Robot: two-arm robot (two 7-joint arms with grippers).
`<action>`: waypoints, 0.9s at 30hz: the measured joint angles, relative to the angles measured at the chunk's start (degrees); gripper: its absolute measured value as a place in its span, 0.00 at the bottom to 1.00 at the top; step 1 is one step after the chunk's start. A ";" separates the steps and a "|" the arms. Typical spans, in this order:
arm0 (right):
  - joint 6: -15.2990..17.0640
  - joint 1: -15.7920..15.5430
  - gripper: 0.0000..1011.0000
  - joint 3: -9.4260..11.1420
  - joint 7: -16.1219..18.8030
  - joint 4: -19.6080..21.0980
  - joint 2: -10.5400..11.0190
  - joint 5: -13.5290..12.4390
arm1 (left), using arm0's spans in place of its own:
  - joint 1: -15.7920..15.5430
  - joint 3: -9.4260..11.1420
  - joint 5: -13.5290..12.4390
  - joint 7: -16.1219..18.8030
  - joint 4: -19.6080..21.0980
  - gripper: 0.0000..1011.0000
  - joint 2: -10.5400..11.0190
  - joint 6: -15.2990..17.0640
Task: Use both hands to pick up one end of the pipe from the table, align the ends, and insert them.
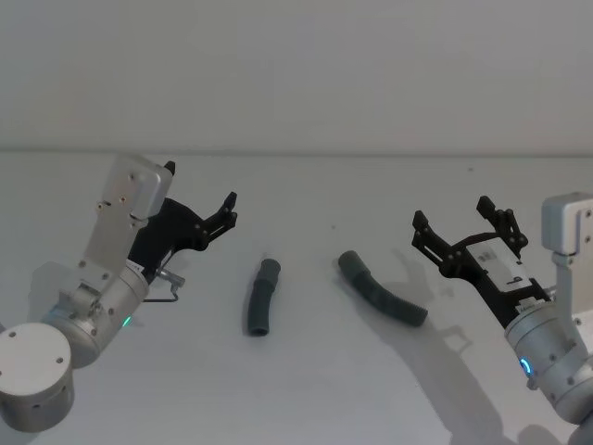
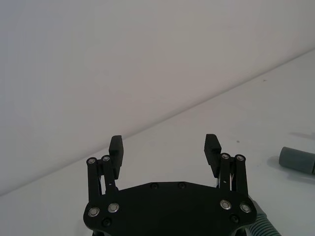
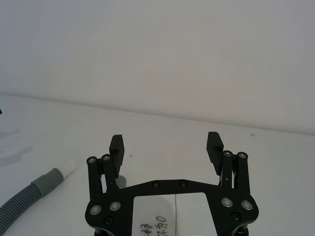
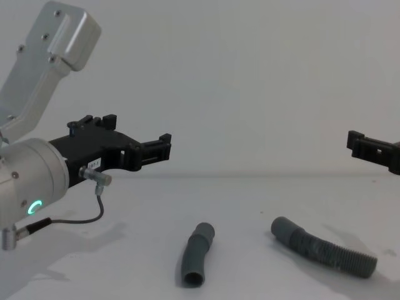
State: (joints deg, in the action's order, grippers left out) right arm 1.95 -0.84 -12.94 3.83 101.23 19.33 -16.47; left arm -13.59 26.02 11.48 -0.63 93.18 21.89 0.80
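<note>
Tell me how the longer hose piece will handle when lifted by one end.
The longer hose piece is ribbed and lies curved, so it will likely droop. Being round, it may roll on the table if nudged.

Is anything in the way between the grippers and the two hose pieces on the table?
Nothing visible. The short hose and long hose lie apart on the table, with the left gripper and right gripper raised on either side, jaws open.

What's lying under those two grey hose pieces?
Just the white table: the short hose and the longer hose both rest on it. The strip directly beneath each is covered.
</note>
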 joint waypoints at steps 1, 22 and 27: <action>0.00 0.00 0.99 0.00 0.00 0.00 0.00 0.00 | 0.00 0.00 0.00 0.00 0.00 0.99 0.00 0.00; 1.18 1.59 0.99 -0.56 0.51 -0.79 -0.30 0.07 | -3.10 0.06 1.19 -3.69 -3.42 0.99 -0.55 -0.36; 2.98 4.34 0.99 -1.44 1.80 -2.75 -0.76 0.09 | -6.42 0.38 2.54 -7.19 -7.06 0.99 -1.37 -0.49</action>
State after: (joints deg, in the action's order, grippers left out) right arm 4.93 3.50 -14.38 5.63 98.48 18.57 -16.38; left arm -20.01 26.41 14.02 -7.82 86.12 20.52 0.31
